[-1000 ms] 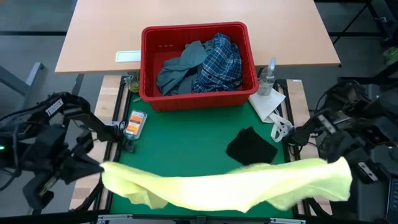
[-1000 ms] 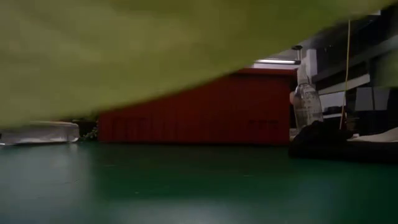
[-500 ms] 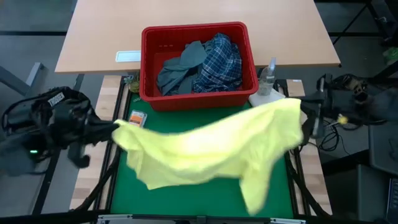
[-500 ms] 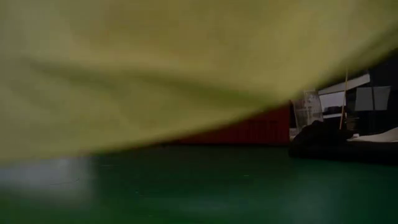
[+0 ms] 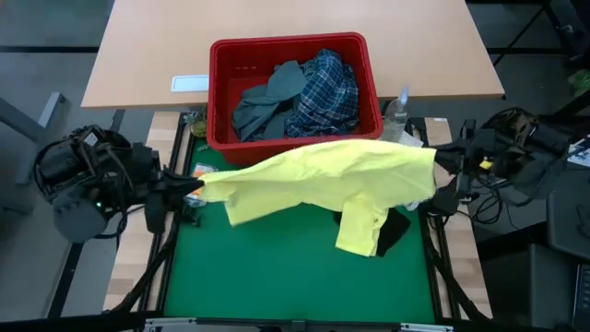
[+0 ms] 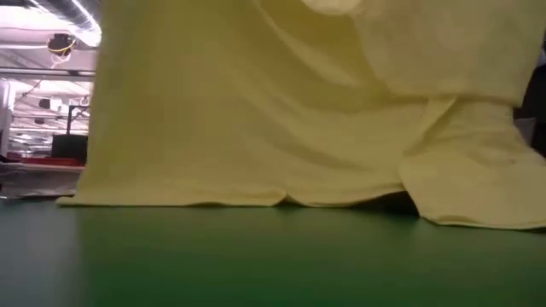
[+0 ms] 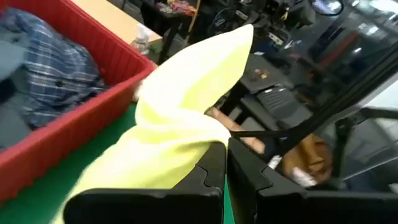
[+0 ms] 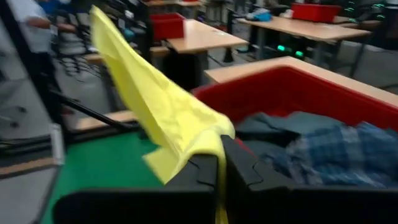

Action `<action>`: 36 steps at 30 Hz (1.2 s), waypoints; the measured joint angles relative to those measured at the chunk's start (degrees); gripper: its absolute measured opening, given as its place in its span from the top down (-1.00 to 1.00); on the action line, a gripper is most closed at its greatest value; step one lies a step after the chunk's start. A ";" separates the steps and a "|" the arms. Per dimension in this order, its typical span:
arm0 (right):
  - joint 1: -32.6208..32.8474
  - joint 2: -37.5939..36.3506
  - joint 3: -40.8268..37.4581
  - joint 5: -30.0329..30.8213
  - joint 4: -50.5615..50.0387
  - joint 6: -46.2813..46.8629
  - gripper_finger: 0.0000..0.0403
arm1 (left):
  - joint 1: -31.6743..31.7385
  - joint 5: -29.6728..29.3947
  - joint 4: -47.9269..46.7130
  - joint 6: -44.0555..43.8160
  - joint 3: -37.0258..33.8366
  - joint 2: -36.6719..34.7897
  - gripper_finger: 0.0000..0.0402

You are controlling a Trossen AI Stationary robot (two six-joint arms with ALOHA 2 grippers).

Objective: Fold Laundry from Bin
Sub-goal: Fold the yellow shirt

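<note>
- One yellow garment [image 5: 318, 180]: you have it stretched above the green mat [image 5: 277, 272], just on the near side of the bin, with one sleeve hanging down at the right and its lower edge touching the mat in the low view.
- One left gripper [image 5: 191, 187]: at the mat's left edge, fingers closed on the garment's left corner.
- One right gripper [image 5: 441, 164]: at the mat's right edge, fingers pinched tight on the garment's right corner.
- One red bin [image 5: 293, 46]: at the far side of the mat.
- Two garments in your bin: one grey-blue garment [image 5: 267, 101] on the left, one plaid shirt [image 5: 327, 92] on the right.
- One dark garment [image 5: 395, 231]: on the mat at the right, mostly under the yellow sleeve.
- One clear bottle [image 5: 399, 103]: just right of the bin.
</note>
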 joint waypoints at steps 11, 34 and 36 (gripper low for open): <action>0.04 8.93 0.11 -20.71 47.30 -39.76 0.97 | -6.94 1.05 36.23 27.16 0.07 2.00 1.00; 15.16 25.62 8.67 -19.06 64.84 -51.07 0.97 | -20.65 -12.14 63.79 39.31 0.00 16.11 1.00; 16.92 27.09 9.32 -13.44 64.69 -51.13 0.97 | -21.34 -14.91 63.62 39.26 0.00 16.11 1.00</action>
